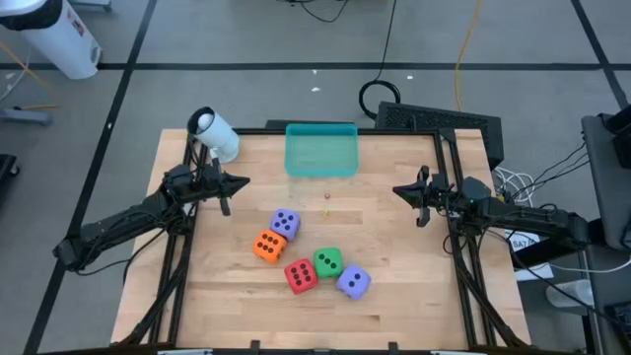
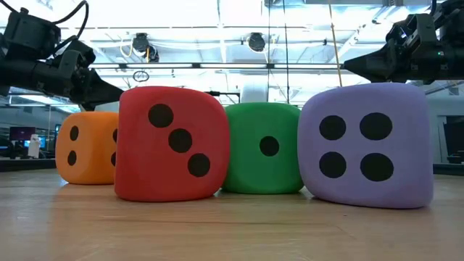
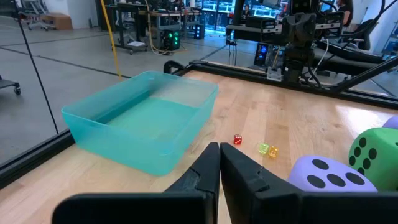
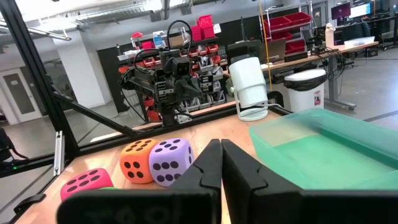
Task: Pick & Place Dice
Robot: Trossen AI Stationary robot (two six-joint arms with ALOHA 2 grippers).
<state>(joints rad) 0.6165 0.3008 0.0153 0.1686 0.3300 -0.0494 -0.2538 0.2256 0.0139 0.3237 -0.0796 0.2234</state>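
Five soft dice rest on the wooden table: a purple one (image 1: 285,222), an orange one (image 1: 267,246), a red one (image 1: 301,276), a green one (image 1: 328,262) and a second purple one (image 1: 354,282). A teal tray (image 1: 320,149) sits at the table's far edge. My left gripper (image 1: 243,182) hovers shut at the table's left side, pointing right. My right gripper (image 1: 398,191) hovers shut at the right side, pointing left. Both hold nothing. In the left wrist view the shut gripper (image 3: 219,154) points past the tray (image 3: 140,124).
Three tiny dice, a red one (image 3: 237,140) and two yellowish ones (image 3: 268,150), lie on the table before the tray. A white roll (image 1: 214,135) stands at the far left corner. A black box (image 1: 444,120) lies beyond the far right corner.
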